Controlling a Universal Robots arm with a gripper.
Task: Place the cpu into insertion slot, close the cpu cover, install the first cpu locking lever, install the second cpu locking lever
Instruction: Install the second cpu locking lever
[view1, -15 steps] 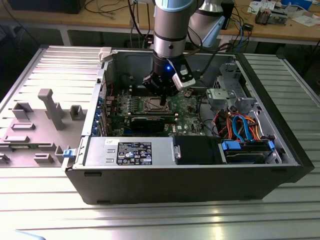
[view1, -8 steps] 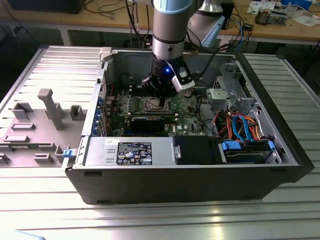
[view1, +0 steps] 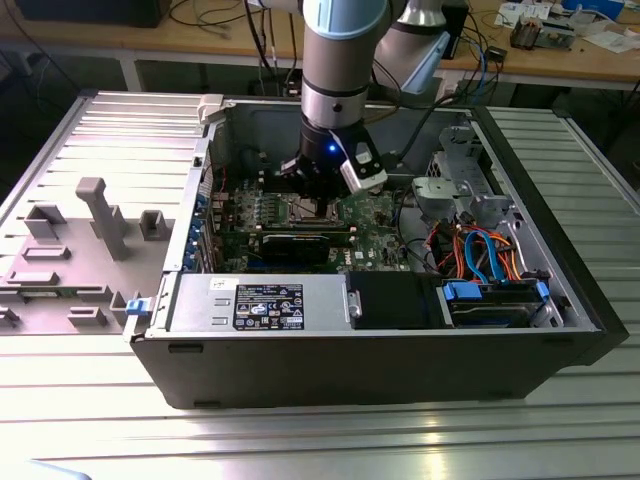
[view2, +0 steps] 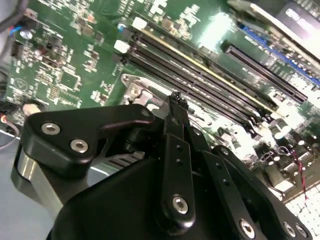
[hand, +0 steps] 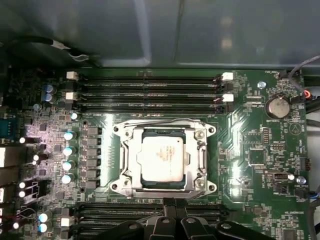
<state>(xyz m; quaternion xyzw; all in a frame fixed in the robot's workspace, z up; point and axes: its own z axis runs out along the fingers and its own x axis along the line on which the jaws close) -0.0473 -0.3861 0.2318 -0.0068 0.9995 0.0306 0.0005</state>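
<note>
We are hovering our gripper (hand: 174, 220), fingers pressed together and holding nothing, beside the slot (hand: 165, 157); chip (hand: 163, 158) seated, cover (hand: 131, 155) down, one lever seemingly still raised.

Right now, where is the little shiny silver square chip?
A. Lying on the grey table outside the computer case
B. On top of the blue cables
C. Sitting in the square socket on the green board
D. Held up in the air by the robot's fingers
C: in the first wrist view the small shiny silver square chip lies flat inside the silvery-rimmed square socket on the green circuit board, with the black gripper beside it.
</note>
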